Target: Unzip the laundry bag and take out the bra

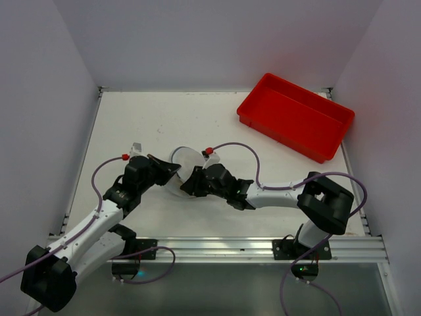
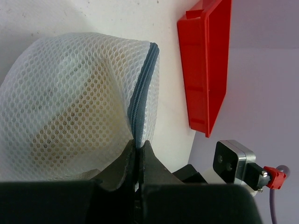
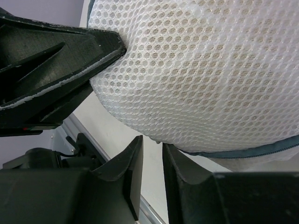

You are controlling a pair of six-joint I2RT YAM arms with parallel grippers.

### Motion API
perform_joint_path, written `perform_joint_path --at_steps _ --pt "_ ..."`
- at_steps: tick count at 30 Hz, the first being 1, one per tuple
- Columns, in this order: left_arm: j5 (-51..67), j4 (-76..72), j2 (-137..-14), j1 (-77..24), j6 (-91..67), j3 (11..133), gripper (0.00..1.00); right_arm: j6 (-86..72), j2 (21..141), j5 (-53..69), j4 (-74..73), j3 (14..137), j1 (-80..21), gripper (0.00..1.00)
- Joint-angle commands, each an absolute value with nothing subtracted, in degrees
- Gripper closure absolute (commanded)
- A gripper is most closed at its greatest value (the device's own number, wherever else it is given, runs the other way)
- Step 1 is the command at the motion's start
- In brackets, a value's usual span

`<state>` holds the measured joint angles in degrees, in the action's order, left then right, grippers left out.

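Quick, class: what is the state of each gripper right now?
Left gripper: shut on the laundry bag at its zipper.
Right gripper: slightly open, holding nothing.

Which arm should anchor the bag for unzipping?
Left, probably: the left end effector pinches the bag at its zipper; the right end effector is open beside the bag, gripping nothing.

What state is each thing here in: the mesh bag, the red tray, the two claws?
laundry bag: zipped shut wherever its zipper shows
bra: inside the laundry bag, a beige shape behind the mesh
red tray: empty
left gripper: shut on the laundry bag's zipper rim
right gripper: open a crack, holding nothing, close by the laundry bag
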<state>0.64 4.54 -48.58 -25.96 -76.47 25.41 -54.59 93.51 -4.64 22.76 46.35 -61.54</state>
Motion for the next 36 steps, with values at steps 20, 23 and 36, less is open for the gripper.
perform_joint_path --at_steps 20,23,36 --pt "-5.36 5.98 -53.43 -26.46 -67.77 33.22 1.00 -43.69 78.68 -10.29 5.55 40.60 -55.02 1.00" --pt "-4.66 6.24 -56.77 -26.11 -63.38 35.06 1.00 -39.65 76.73 -8.53 2.21 41.22 -54.93 1.00" --pt "16.61 2.61 -65.48 -18.90 -38.76 42.10 0.46 -31.90 77.51 2.37 -0.62 47.10 -54.67 1.00"
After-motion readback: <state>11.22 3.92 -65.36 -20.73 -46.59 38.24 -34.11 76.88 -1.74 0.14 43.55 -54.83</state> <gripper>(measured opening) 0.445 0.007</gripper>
